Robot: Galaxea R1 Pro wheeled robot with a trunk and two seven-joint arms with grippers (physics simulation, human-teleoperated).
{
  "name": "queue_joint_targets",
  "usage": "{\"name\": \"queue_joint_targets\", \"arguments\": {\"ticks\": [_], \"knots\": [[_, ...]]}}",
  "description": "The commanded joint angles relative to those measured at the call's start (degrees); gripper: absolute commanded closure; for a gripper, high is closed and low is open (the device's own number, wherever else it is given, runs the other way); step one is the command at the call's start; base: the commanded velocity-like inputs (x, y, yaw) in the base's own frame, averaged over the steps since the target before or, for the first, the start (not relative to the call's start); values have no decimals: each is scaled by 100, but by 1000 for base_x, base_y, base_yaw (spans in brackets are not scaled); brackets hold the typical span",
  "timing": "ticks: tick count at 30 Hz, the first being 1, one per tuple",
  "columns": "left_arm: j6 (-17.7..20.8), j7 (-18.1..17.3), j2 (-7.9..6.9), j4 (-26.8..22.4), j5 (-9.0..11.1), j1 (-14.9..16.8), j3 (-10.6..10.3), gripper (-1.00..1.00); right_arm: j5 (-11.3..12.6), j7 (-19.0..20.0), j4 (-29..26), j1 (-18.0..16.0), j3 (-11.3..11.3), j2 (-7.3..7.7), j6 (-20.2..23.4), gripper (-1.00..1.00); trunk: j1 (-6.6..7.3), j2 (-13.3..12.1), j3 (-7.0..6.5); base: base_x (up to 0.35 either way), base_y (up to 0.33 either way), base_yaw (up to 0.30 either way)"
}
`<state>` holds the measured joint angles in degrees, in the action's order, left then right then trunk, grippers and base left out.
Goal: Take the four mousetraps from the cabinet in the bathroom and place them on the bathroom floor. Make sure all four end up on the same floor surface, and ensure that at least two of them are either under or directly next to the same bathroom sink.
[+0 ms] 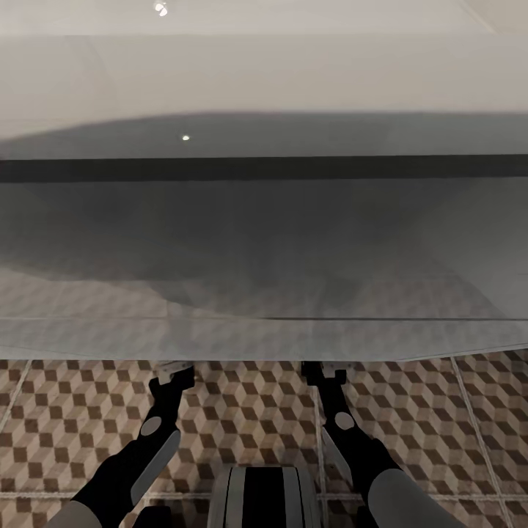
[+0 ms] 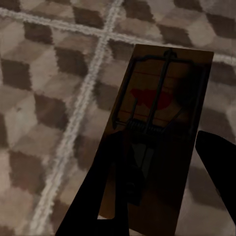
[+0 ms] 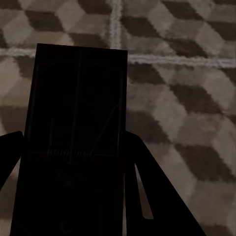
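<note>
Mousetraps: we see two; one mousetrap (image 2: 157,132) lies at the left gripper's fingers and a second mousetrap (image 3: 73,142) between the right gripper's fingers, each over the bathroom floor (image 1: 249,411).
Left trap: a brown board with a thin metal bar and spring and a red patch near its middle; a pale grout line of the floor runs just beside it.
Right trap: very dark, in shadow; we make out faint wire lines and a spring coil.
Left gripper (image 2: 162,196): one dark finger reaches over the board's near end and the other stands beside it, not clamped on it as far as we can judge.
Right gripper (image 3: 73,196): its fingers (image 3: 152,196) flank the second board on both sides, closed against its edges.
Bathroom sink (image 1: 264,220): in the head view a wide white body with a dark horizontal gap spans the picture above the floor; both arms reach forward and their ends pass under its lower edge.
Floor under the sink: cube-patterned tiles with pale grout, shaded grey beneath the white body.
Containers: we cannot tell what the white body holds.
</note>
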<state>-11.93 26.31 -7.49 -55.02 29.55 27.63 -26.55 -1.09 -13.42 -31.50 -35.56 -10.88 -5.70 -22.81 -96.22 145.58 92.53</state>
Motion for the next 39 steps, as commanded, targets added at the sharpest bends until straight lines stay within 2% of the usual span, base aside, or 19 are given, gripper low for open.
{"name": "queue_joint_targets", "arguments": {"ticks": [1, 10, 16, 23, 27, 29, 31, 39], "knots": [[-40, 94, -8, -4, 58, 6, -31, 100, 8, -38, 5, -4, -28, 5, -13, 100, 1, 1, 3, 0, 0, 0], [-44, 330, -7, -9, 38, 6, -18, 100, 13, -38, 10, -4, -28, 3, -13, 100, 1, 1, 3, 0, 0, 0], [-27, 646, -14, -14, 27, 6, -38, 100, -1, -38, 12, -4, -39, -1, -13, 100, 1, 1, 3, 0, 0, 0], [-5, 685, -8, -20, 38, 6, -83, 100, -23, -37, 12, -4, -57, -1, -11, 100, 1, 1, 3, 0, 0, 0], [334, 659, 10, -54, 54, 6, -92, 100, -30, -38, 6, -4, -56, -4, -6, 100, 1, 1, 3, 0, 0, 0], [612, 644, 82, -106, 49, 6, -91, 100, -31, -38, 5, -4, -55, -8, -5, 100, 1, 1, 3, 0, 0, 0], [724, 637, 137, -136, 46, 6, -89, 100, -32, -38, 4, -4, -55, -9, -5, 100, 1, 1, 3, 0, 0, 0], [838, 630, 204, -309, 42, 6, -87, 100, -32, -38, -9, -4, -51, -7, -4, 100, 1, 1, 3, 0, 0, 0]]}}
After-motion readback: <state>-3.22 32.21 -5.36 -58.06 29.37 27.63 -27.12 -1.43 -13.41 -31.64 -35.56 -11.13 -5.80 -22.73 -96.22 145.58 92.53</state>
